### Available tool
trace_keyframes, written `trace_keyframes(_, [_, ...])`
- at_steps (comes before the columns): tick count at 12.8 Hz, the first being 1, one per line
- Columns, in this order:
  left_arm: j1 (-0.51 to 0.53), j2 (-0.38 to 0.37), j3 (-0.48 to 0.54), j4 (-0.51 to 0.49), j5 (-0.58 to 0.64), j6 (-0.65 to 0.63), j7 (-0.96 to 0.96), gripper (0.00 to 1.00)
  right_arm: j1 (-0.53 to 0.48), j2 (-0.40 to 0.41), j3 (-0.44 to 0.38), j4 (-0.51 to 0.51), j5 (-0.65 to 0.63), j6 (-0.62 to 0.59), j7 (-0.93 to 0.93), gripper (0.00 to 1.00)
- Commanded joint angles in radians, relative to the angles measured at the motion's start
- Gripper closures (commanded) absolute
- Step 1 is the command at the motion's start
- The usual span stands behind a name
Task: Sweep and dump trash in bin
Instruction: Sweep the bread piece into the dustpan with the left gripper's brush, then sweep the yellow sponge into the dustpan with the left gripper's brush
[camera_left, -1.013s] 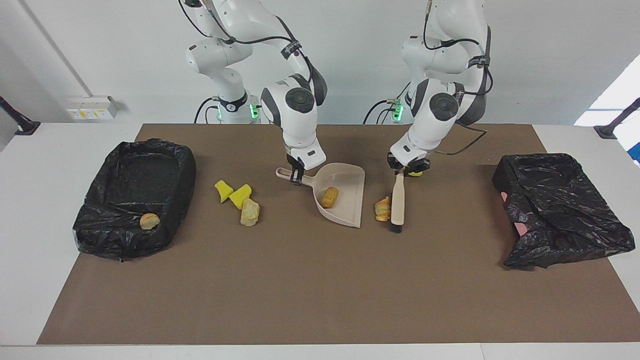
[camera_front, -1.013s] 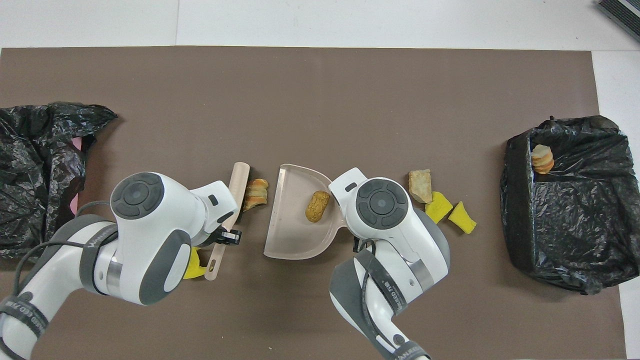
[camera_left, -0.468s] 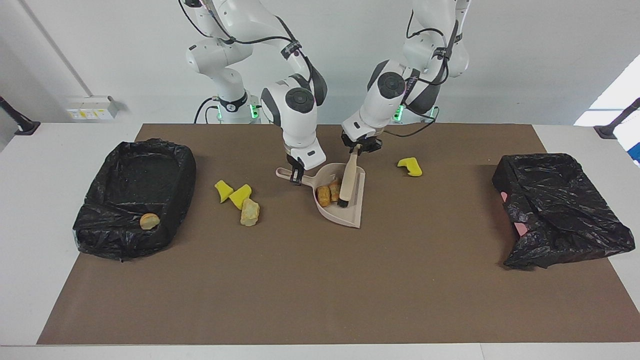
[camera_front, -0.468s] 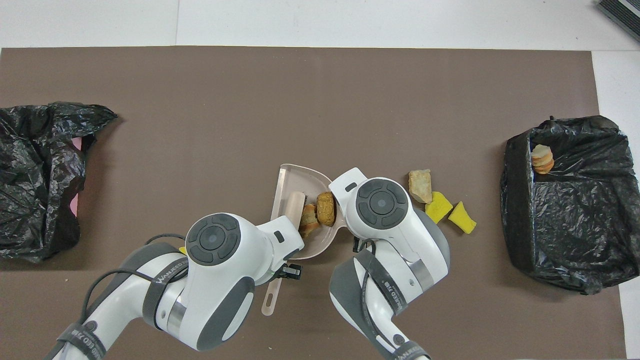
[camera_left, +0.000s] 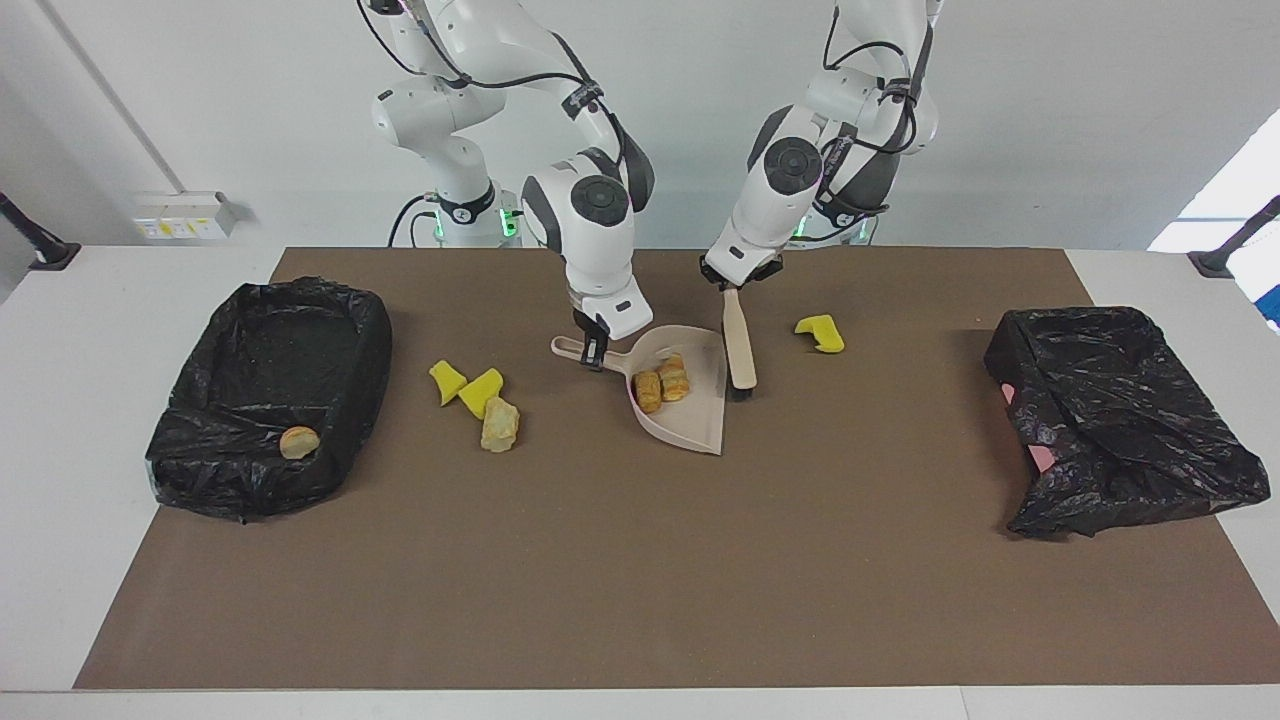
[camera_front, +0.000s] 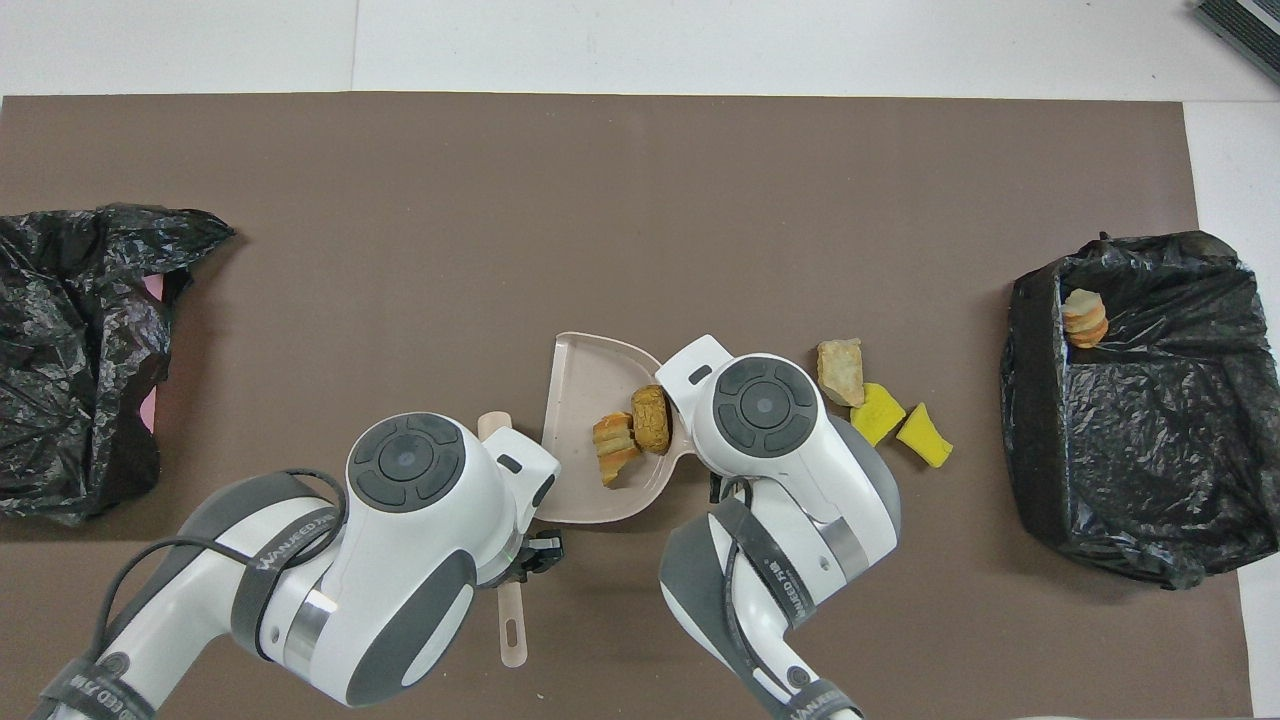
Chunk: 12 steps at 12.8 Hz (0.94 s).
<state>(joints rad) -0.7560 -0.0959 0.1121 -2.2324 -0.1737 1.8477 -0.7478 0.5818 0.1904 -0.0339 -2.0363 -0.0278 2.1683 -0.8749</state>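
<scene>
The beige dustpan (camera_left: 693, 410) lies on the brown mat (camera_left: 640, 560) with two bread-like trash pieces (camera_left: 660, 384) in it; the overhead view shows the pan (camera_front: 580, 375) and those pieces (camera_front: 632, 433) too. My right gripper (camera_left: 592, 350) is shut on the pan's handle. My left gripper (camera_left: 735, 281) is shut on the beige brush (camera_left: 740, 345), whose head hangs just beside the pan's open mouth. One yellow chunk (camera_left: 820, 333) lies toward the left arm's end. Two yellow chunks (camera_left: 466, 387) and a tan piece (camera_left: 499, 425) lie toward the right arm's end.
A bin lined with a black bag (camera_left: 270, 400) stands at the right arm's end and holds one bread piece (camera_left: 299, 441). A second black-bagged bin (camera_left: 1120, 420) stands at the left arm's end.
The left gripper swept the brush sideways and pushed a second bread piece into the dustpan, then drew the brush back out beside the pan. The right gripper and pan stayed put.
</scene>
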Motion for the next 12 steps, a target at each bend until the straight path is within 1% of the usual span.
trace_keyframes(1, [-0.011, -0.039, -0.028, 0.000, 0.139, -0.105, -0.344, 1.00, -0.016, 0.020, 0.003, 0.018, -0.026, 0.021, -0.072, 1.00])
trace_keyframes(3, [0.000, -0.060, -0.035, -0.009, 0.161, -0.223, -0.377, 1.00, -0.016, 0.020, 0.003, 0.018, -0.029, 0.019, -0.088, 1.00])
trace_keyframes(5, [0.021, -0.097, -0.034, -0.051, 0.166, -0.296, -0.378, 1.00, -0.016, 0.020, 0.002, 0.016, -0.032, 0.019, -0.088, 1.00])
trace_keyframes(6, [0.029, -0.125, -0.034, -0.090, 0.166, -0.309, -0.377, 1.00, -0.016, 0.020, 0.002, 0.016, -0.032, 0.019, -0.088, 1.00])
trace_keyframes(8, [0.052, -0.197, -0.037, -0.197, 0.166, -0.254, -0.363, 1.00, -0.016, 0.020, 0.003, 0.016, -0.032, 0.019, -0.088, 1.00])
trace_keyframes(9, [0.056, -0.217, -0.037, -0.243, 0.166, -0.201, -0.331, 1.00, -0.016, 0.020, 0.003, 0.016, -0.032, 0.019, -0.087, 1.00])
trace_keyframes(11, [0.060, -0.212, -0.037, -0.303, 0.163, -0.080, -0.294, 1.00, -0.016, 0.020, 0.003, 0.016, -0.032, 0.019, -0.084, 1.00])
trace_keyframes(12, [0.061, -0.203, -0.037, -0.303, 0.161, -0.030, -0.271, 1.00, -0.016, 0.020, 0.003, 0.016, -0.032, 0.019, -0.082, 1.00])
